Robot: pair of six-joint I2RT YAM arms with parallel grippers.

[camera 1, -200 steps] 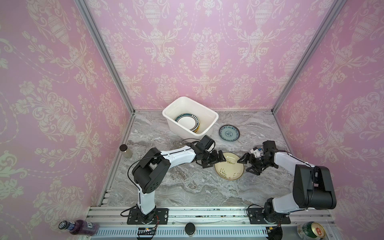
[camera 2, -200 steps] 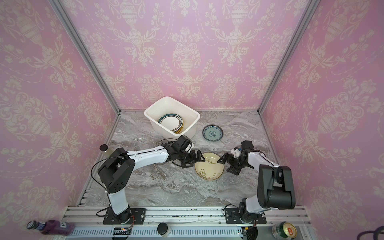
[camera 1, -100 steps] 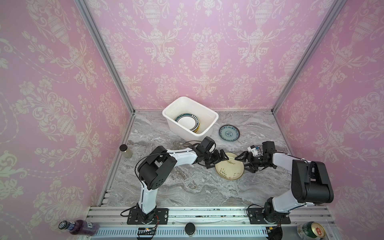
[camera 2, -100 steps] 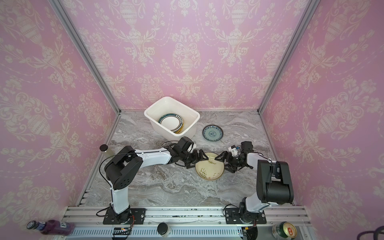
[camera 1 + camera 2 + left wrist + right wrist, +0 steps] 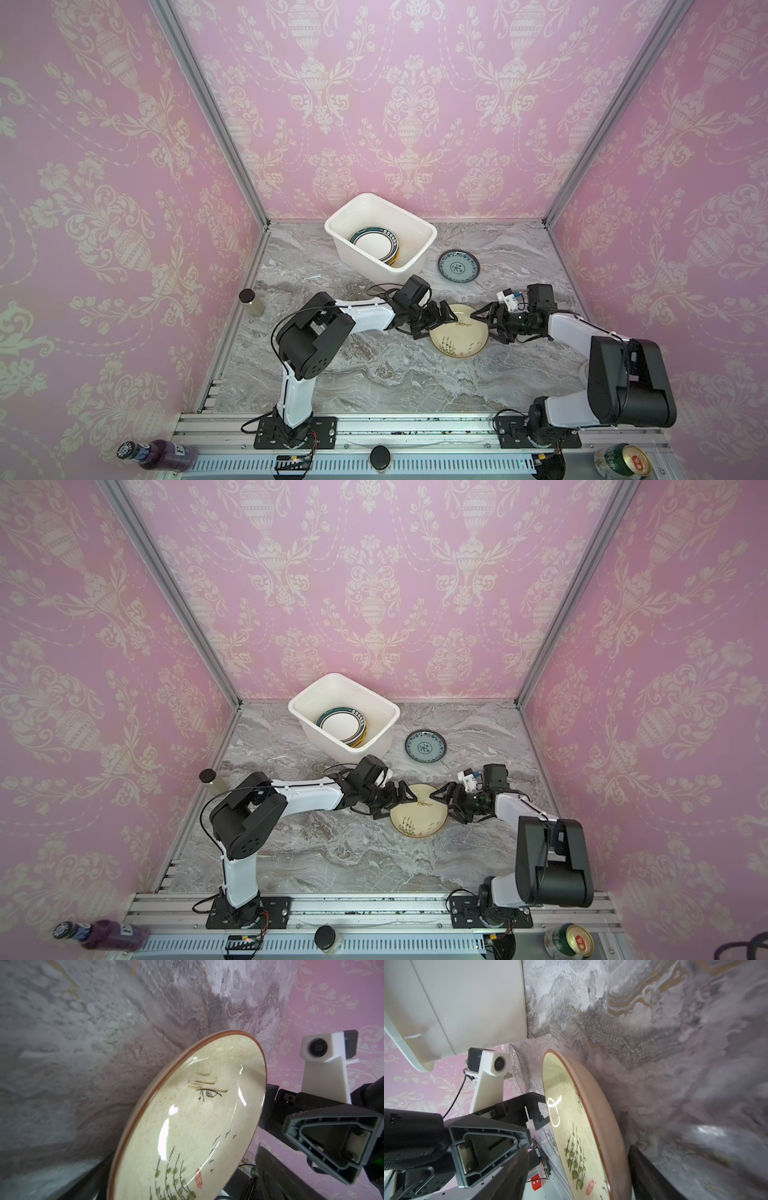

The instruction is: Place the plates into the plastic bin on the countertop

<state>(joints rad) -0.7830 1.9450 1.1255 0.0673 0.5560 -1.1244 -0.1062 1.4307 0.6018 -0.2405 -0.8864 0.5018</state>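
A cream plate (image 5: 459, 338) (image 5: 417, 818) with a green plant drawing and a brown rim lies mid-countertop (image 5: 374, 374). My left gripper (image 5: 436, 323) (image 5: 180, 1184) is open, its fingers straddling the plate's left rim. From the other side my right gripper (image 5: 487, 327) (image 5: 579, 1176) is open astride the right rim, with gaps at both fingers. The white plastic bin (image 5: 332, 226) (image 5: 293, 706) behind holds stacked dark-rimmed plates (image 5: 374, 245) (image 5: 343, 725). A small blue patterned plate (image 5: 458, 266) (image 5: 425, 746) sits right of the bin. A clear glass plate (image 5: 520, 1070) shows behind the left arm.
A small jar (image 5: 251, 301) with a dark lid stands near the left wall. On the front rail lie a purple bottle (image 5: 156, 455) and a can (image 5: 621, 459). Pink walls close in three sides. The bin's near wall is close behind the left wrist.
Both grippers have closed in on the cream plate from either side. The right gripper moved left onto the rim and its jaws have narrowed a little.
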